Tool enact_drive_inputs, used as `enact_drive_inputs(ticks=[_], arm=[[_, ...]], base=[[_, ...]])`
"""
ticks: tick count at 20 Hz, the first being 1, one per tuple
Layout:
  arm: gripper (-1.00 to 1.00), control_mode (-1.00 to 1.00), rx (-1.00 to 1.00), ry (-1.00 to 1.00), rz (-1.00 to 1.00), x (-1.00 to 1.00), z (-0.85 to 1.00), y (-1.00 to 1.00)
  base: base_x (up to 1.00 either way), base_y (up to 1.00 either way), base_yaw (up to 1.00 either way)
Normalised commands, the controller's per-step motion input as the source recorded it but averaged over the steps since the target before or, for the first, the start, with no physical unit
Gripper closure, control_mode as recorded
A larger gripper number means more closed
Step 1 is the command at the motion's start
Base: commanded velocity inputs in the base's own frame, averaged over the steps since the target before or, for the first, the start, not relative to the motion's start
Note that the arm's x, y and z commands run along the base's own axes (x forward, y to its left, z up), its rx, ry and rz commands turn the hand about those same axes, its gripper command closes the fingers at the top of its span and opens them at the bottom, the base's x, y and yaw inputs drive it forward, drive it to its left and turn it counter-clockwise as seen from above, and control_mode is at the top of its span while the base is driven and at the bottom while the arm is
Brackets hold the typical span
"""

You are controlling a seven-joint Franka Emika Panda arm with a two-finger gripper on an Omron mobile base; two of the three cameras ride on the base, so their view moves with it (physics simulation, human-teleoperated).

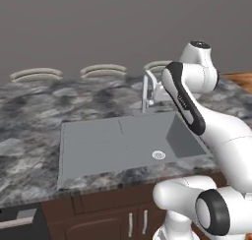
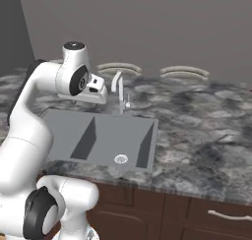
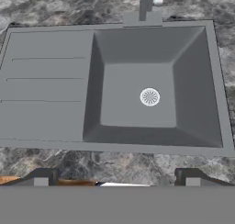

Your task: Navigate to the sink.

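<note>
Sink: matte-grey rectangular basin (image 3: 137, 94) lay set in the dark marbled stone counter (image 1: 29, 116).
Gripper: two-finger gripper (image 3: 114, 179) hung above it, jaws apart, holding nothing.

The arm (image 1: 197, 111) is built of rounded, glossy white shells, joined by dark rings at the joints. A long black inset is set along one link, and a dark circular cap is carried on top. Two small dark fingertips (image 3: 41, 176) are tipped with grey pads.
</note>
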Motion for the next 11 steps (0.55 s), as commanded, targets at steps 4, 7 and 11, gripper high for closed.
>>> enact_drive_inputs(ticks=[4,7,11], arm=[[-1.00,1.00,0.00,0.00,0.00,0.00,0.00,0.00],[-1.00,1.00,0.00,0.00,0.00,0.00,0.00,0.00],[-1.00,1.00,0.00,0.00,0.00,0.00,0.00,0.00]], base=[[0.29,-0.12,0.00],[0.26,-0.14,0.00],[0.17,-0.16,0.00]])
